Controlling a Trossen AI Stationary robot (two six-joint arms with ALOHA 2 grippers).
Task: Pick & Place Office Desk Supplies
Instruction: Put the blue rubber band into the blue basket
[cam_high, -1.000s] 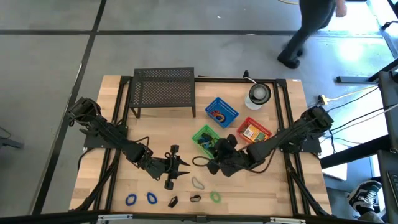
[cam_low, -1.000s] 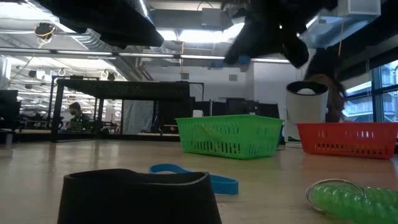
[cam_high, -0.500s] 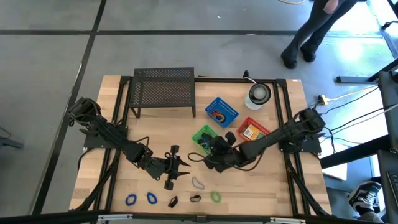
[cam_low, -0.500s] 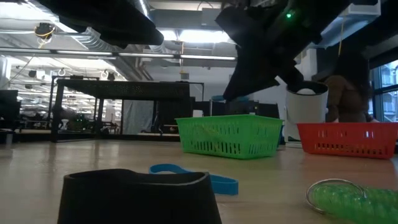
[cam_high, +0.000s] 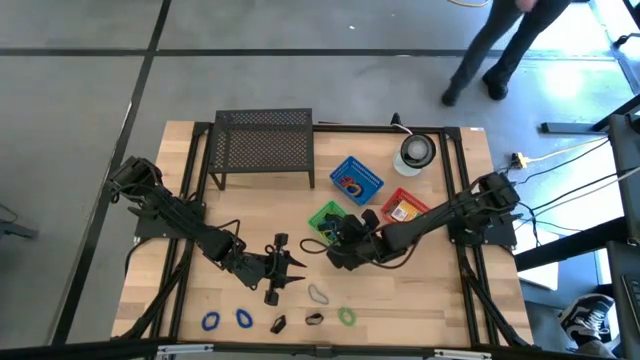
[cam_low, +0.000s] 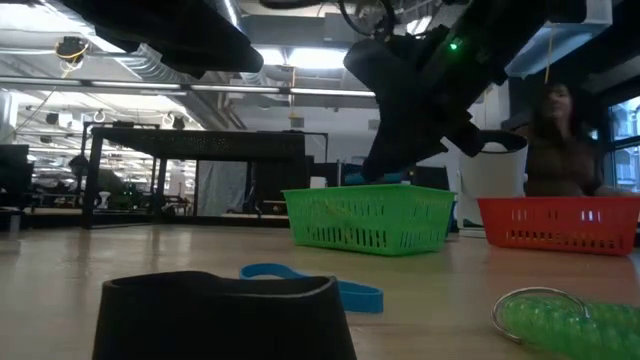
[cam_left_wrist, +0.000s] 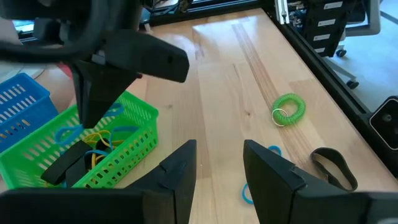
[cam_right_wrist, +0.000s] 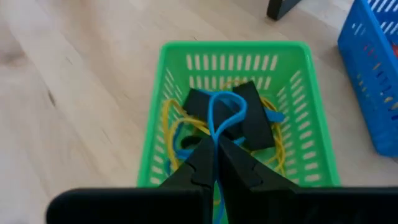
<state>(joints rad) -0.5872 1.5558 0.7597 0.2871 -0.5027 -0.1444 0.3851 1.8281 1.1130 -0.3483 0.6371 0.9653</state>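
Note:
My right gripper (cam_right_wrist: 216, 154) is shut on a thin blue loop (cam_right_wrist: 225, 104) and hangs slanting above the green basket (cam_high: 328, 218), which holds yellow and blue loops and black pieces. In the low view it (cam_low: 388, 165) stands just over the basket's rim (cam_low: 368, 196). My left gripper (cam_left_wrist: 217, 169) hovers open over bare wood left of the basket (cam_high: 288, 268). Along the near edge lie two blue loops (cam_high: 226, 320), a black clip (cam_high: 279, 323), a dark loop (cam_high: 314, 319), a green coil (cam_high: 346, 317) and a pale loop (cam_high: 318, 294). My right gripper pinches the middle of the blue loop (cam_right_wrist: 216, 138) between its two shut fingertips. The fingers come slanting down from the table's right side. The loop sticks out on both sides of the fingers, over the basket's contents; whether it touches them I cannot tell.
A blue basket (cam_high: 356, 180) and a red basket (cam_high: 408, 211) with a yellow-orange packet stand right of the green one. A black mesh rack (cam_high: 263, 145) sits at the far edge, a round white and grey object (cam_high: 416, 150) at far right. A person walks beyond the table.
My right gripper has moved down above the green basket, turning a little and staying shut on the blue loop. My left gripper has kept still.

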